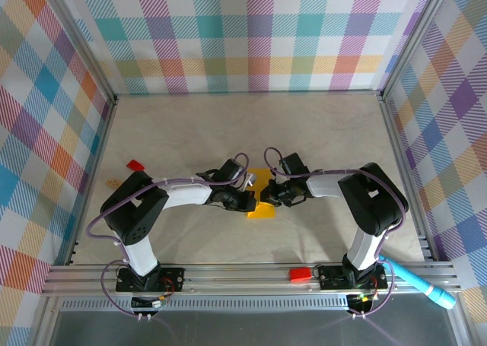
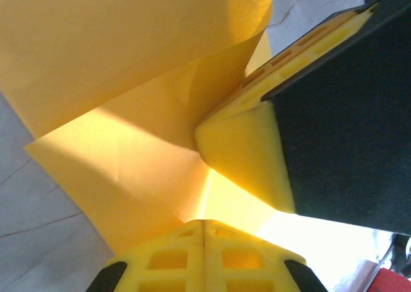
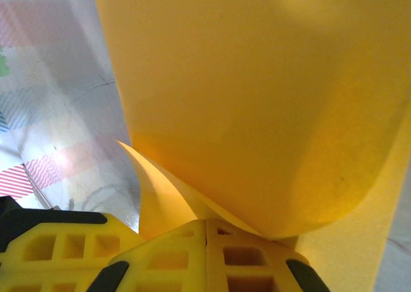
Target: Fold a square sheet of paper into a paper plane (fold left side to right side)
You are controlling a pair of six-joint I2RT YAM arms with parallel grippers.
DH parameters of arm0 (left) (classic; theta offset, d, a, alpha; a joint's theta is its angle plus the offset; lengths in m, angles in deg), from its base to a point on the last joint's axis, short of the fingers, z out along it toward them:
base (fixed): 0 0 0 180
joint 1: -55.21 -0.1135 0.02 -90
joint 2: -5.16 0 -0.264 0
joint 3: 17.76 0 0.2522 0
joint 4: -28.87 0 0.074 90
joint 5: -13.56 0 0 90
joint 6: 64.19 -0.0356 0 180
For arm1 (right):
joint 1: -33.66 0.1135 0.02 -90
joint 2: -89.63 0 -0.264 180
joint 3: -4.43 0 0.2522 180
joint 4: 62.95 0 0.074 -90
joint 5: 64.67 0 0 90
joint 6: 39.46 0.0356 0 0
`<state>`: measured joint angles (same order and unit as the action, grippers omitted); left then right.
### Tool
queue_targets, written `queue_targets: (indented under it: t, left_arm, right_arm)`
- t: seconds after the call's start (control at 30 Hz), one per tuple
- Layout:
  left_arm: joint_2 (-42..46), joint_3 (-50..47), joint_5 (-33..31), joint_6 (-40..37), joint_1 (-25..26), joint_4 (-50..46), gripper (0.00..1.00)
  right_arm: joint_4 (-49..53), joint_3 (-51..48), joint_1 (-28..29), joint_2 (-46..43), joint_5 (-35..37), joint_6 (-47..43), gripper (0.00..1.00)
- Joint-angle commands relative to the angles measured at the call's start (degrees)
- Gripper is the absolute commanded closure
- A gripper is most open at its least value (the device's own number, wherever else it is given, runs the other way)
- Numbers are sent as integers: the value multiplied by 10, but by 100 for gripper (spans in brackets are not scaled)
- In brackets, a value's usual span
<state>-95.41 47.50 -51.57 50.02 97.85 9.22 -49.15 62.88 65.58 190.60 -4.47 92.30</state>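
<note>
One limp, crease-prone sheet (image 2: 128, 157) is pinched by left pincer (image 2: 204, 224) and right pincer (image 3: 205, 224); edges are best gripped.

Back wall (image 1: 251, 42): It had checks in many colours: teal, purple, orange, yellow and white.
Left wall (image 1: 38, 133): It had the same checks, but they sat on a slant like diamonds.
Right wall (image 1: 449, 118): It had slanted checks too.
Table (image 1: 228, 125): It was pale and flat, like grey-tan stone with thin crack lines. It ran up to all three walls.
Metal posts (image 1: 78, 38): Silver bars ran along the corners where the walls met.
Rail (image 1: 243, 277): A long silver bar with grooves lay along the near edge of the table.
Light: It was bright and even. The table top was shiny, and faint wall checks showed in it.
</note>
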Motion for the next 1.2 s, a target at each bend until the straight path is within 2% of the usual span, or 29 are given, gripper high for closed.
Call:
queue_targets:
  t: [0.0,0.53,0.9,1.17]
  left_arm:
    - [-11,-7,-11,-14,0,-20,100]
    - [-18,-17,-27,-24,0,-32,100]
    - [-23,-33,-22,-18,0,-12,100]
    - [-24,-38,-23,-16,0,-8,100]
  right_arm:
    - [64,-10,3,17,26,-2,100]
    - [76,7,3,11,24,-14,100]
    - [24,-2,9,-58,2,1,100]
    - [2,-3,23,-34,2,19,100]
